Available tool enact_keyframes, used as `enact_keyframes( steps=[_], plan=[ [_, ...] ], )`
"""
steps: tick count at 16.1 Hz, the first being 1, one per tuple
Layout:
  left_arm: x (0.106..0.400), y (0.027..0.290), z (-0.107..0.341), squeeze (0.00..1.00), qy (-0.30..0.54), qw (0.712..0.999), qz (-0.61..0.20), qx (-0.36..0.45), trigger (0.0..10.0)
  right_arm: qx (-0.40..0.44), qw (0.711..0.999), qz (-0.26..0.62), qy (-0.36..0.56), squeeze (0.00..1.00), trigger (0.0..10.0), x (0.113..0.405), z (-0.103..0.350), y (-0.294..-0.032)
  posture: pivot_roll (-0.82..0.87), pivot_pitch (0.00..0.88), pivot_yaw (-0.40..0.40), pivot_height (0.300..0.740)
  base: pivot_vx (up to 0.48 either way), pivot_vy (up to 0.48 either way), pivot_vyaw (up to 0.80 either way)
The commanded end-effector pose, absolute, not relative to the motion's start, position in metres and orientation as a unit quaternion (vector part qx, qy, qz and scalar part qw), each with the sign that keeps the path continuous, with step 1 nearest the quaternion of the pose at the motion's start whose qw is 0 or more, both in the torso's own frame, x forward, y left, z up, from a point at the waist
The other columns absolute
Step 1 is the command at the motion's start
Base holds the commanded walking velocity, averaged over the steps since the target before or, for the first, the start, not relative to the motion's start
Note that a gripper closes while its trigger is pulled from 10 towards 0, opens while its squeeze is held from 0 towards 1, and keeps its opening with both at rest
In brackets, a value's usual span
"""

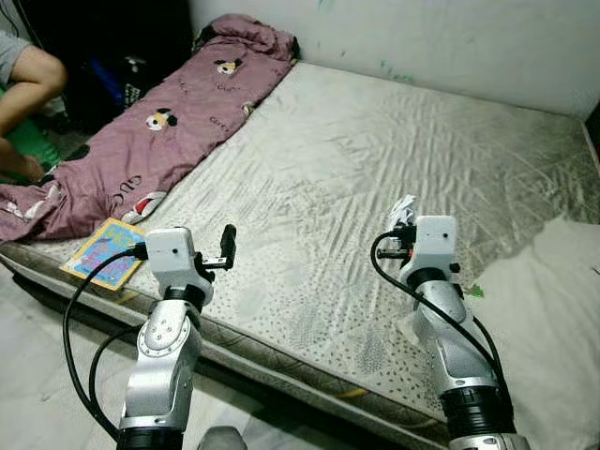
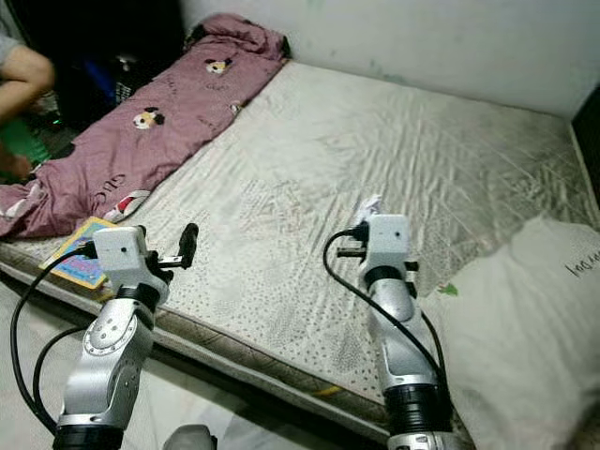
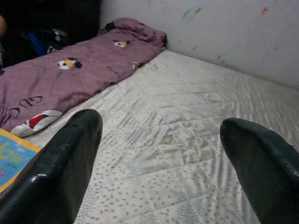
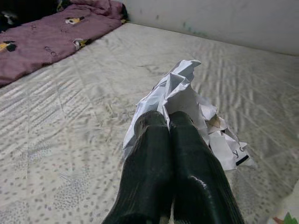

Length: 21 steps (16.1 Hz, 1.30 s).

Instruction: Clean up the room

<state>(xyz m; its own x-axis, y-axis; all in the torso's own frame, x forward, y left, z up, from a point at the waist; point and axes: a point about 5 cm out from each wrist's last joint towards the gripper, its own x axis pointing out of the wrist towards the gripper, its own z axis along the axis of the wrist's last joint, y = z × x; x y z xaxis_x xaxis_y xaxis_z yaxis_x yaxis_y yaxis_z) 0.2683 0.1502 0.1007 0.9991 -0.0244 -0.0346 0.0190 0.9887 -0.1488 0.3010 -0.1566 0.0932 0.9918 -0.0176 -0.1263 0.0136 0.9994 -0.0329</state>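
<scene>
The right gripper (image 4: 169, 122) is pinched together on a crumpled white paper (image 4: 187, 100), held over the near right part of the mattress (image 1: 375, 150); the left gripper (image 3: 161, 135) hangs with fingers apart above the near left edge, beside a colourful book (image 1: 105, 253); a mauve blanket (image 1: 178, 112) lies along the far left; a white pillow (image 2: 525, 328) sits at the right.

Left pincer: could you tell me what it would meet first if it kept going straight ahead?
The open left pincer points across the bare mattress; that path looks free up to the far wall, though depth is hard to judge.
</scene>
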Motion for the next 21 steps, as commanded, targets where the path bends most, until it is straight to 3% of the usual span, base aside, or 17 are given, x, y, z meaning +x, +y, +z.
enact_keyframes(
  steps=[1,6,12,21],
  plan=[
    [0.2689,0.1525,0.1000,0.00,0.022,0.997,-0.009,-0.072,10.0,-0.012,0.998,-0.003,0.061,0.00,10.0,0.3016,0.0961,-0.1535,0.09,0.000,-0.010,0.740,0.000,0.424,-0.80],
    [0.2685,0.1522,0.0993,0.00,0.023,0.997,-0.007,-0.078,10.0,-0.010,0.998,0.001,0.065,0.00,10.0,0.3013,0.0946,-0.1534,0.09,0.000,-0.012,0.740,0.000,0.472,-0.69],
    [0.2695,0.1521,0.1000,0.00,0.021,0.997,-0.011,-0.076,10.0,-0.008,0.998,0.004,0.068,0.00,10.0,0.3016,0.0935,-0.1524,0.09,0.000,-0.010,0.740,0.000,0.480,0.00],
    [0.2691,0.1504,0.1009,0.00,0.018,0.996,-0.030,-0.083,10.0,-0.003,0.997,0.008,0.078,0.00,10.0,0.3011,0.0906,-0.1517,0.09,0.000,-0.012,0.740,0.000,0.040,-0.09]
  ],
)
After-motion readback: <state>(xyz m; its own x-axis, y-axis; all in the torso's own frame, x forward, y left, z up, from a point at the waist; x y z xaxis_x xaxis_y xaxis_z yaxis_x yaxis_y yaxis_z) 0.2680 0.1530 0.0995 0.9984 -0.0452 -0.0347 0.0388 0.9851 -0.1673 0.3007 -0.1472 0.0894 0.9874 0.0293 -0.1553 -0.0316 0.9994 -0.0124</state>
